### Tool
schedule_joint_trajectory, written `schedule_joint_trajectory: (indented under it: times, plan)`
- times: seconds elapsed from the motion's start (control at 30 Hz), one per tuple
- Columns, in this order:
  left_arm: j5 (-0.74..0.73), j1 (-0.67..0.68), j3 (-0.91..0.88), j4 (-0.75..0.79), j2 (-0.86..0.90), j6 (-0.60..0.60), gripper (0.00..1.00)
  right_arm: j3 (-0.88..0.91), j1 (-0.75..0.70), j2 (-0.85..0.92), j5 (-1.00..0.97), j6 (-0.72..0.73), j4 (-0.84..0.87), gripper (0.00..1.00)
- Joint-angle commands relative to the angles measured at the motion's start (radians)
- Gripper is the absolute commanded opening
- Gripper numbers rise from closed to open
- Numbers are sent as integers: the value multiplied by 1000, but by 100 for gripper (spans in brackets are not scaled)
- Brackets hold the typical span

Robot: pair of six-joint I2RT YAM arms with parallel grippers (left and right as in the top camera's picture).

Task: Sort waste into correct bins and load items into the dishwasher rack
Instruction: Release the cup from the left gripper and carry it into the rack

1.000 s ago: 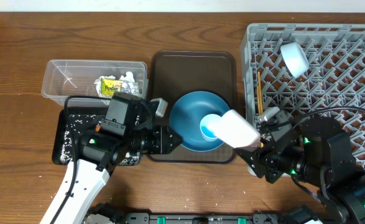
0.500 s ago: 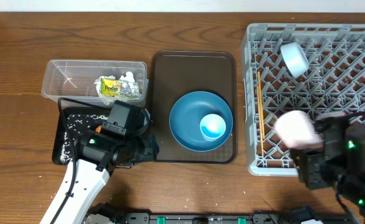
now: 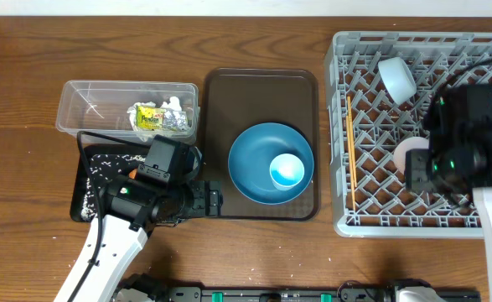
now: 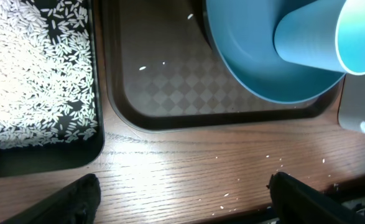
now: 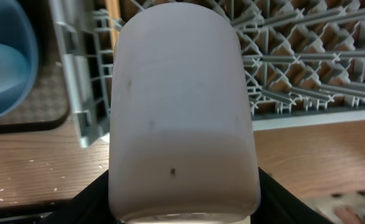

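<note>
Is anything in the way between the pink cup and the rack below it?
Nothing visible. The pink cup hangs over open pegs in the rack; the chopsticks lie to its left and the white bowl sits farther back, both apart from it.

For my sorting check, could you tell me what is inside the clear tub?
A yellow-green wrapper and a crumpled white tissue lie in the tub; whatever is beneath them is covered.

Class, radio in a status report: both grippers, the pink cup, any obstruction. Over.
Left gripper open, empty. Right gripper shut on pink cup, over rack. Nothing seen blocking.
</note>
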State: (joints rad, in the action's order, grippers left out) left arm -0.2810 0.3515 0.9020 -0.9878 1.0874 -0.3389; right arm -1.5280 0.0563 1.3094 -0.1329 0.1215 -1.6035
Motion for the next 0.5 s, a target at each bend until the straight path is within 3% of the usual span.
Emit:
schedule_joint_trajectory:
  times: [0.0,0.47]
  plan:
    - [13,-2,0,-3,-4,6,91,-9,-18,65,-18,-11,3,45]
    - [13,-2,0,-3,-4,6,96,-9,-75,204,-29,-11,132,43]
